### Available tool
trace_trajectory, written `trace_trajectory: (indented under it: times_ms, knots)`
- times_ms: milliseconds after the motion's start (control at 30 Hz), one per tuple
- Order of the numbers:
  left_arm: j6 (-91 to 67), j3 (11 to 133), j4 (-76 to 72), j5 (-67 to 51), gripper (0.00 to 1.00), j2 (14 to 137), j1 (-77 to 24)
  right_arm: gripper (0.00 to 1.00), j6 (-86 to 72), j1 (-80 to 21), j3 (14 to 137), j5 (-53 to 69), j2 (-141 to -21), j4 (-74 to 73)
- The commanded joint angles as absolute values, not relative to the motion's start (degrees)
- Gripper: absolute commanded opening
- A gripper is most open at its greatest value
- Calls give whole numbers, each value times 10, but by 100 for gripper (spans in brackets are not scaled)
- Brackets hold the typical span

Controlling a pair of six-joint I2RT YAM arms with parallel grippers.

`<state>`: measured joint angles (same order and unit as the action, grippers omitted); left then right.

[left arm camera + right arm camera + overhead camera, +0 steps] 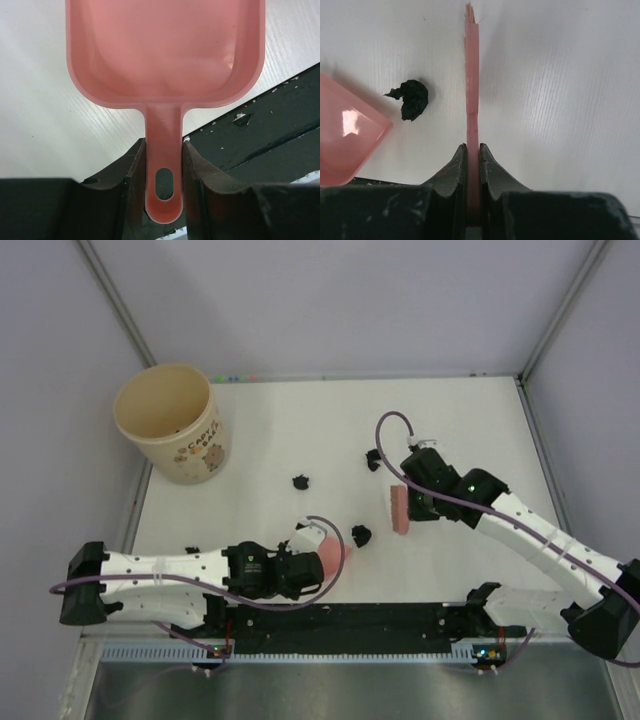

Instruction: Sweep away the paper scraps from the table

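Four black paper scraps lie on the white table (470,430): one near the middle (300,481), one further right (372,458), one near the front (361,535), and one at the left by my left arm. My left gripper (312,563) is shut on the handle of a pink dustpan (333,553), which is held above the table just left of the front scrap. In the left wrist view the gripper (163,155) clamps the handle and the dustpan (165,50) is empty. My right gripper (420,502) is shut on a pink brush (400,510), right of that scrap. The right wrist view shows the gripper (473,155), the brush (472,75), the scrap (412,99) and the dustpan's corner (345,135).
A cream cup (170,425) stands at the table's far left corner. A black strip (400,620) runs along the near edge and also shows in the left wrist view (260,135). Grey-lilac walls enclose the table on three sides.
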<state>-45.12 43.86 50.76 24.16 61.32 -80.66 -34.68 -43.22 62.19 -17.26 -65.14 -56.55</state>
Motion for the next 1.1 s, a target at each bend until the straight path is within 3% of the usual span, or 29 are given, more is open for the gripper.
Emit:
trace_trajectory:
  times_ms: [0,1067]
  knots:
    - [-433,434,476,243,0,615,-815,0,-299,-427,614,-158,-638,-483]
    - [-335,439,352,202,0,738,-815,0,-171,-448,570,-20,-706,-371]
